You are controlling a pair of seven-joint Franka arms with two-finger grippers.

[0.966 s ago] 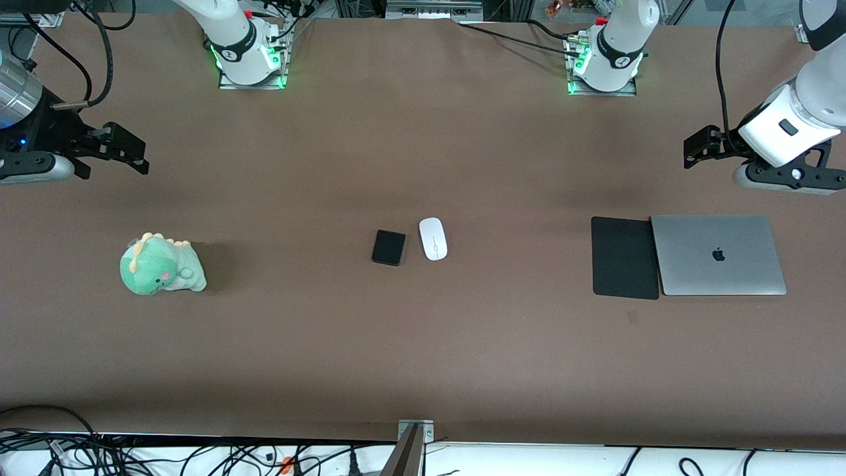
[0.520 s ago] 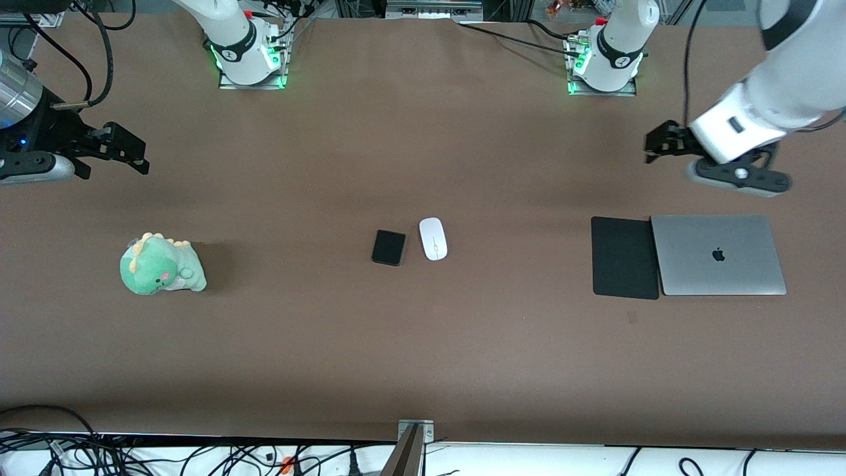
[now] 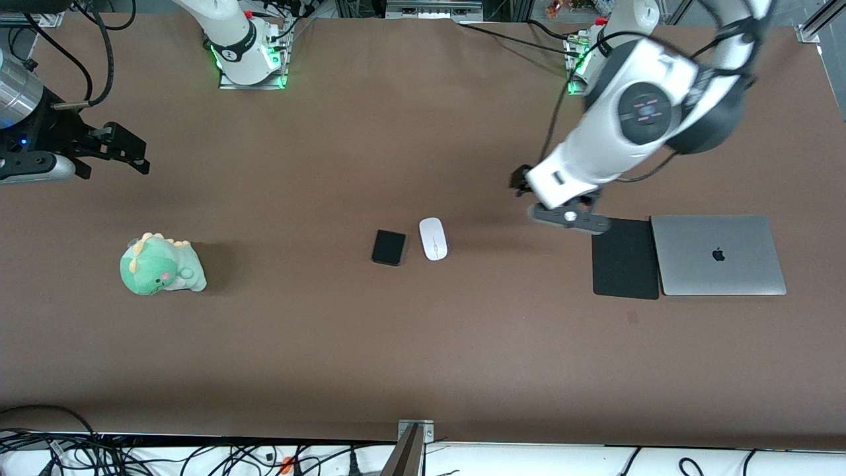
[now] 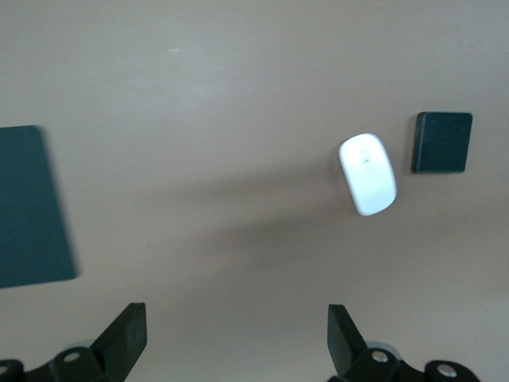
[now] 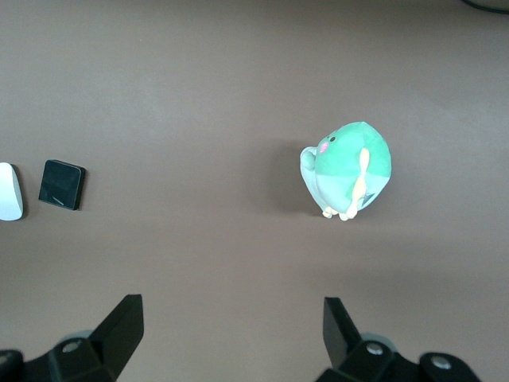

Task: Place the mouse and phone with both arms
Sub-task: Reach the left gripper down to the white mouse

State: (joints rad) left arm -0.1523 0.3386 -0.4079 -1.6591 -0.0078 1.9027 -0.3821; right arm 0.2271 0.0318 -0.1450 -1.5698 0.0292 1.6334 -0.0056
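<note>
The white oval mouse (image 3: 433, 238) lies in the middle of the table, with the small black phone (image 3: 388, 247) close beside it toward the right arm's end. My left gripper (image 3: 519, 180) hangs open and empty over bare table between the mouse and the black mouse pad (image 3: 624, 258). Its wrist view shows the left gripper (image 4: 236, 318) with the mouse (image 4: 367, 173) and phone (image 4: 442, 142) ahead. My right gripper (image 3: 135, 153) waits open and empty at the right arm's end. The right wrist view shows the right gripper (image 5: 232, 312), the phone (image 5: 61, 184) and the mouse's edge (image 5: 9, 191).
A closed silver laptop (image 3: 717, 254) lies against the mouse pad at the left arm's end. A green dinosaur plush (image 3: 160, 264) sits toward the right arm's end, also seen as the plush (image 5: 347, 169) in the right wrist view. Cables (image 3: 132, 456) run along the table's front edge.
The left arm has swung in from its end of the table toward the middle, its gripper now between pad and mouse. The right arm, mouse and phone have not moved.
</note>
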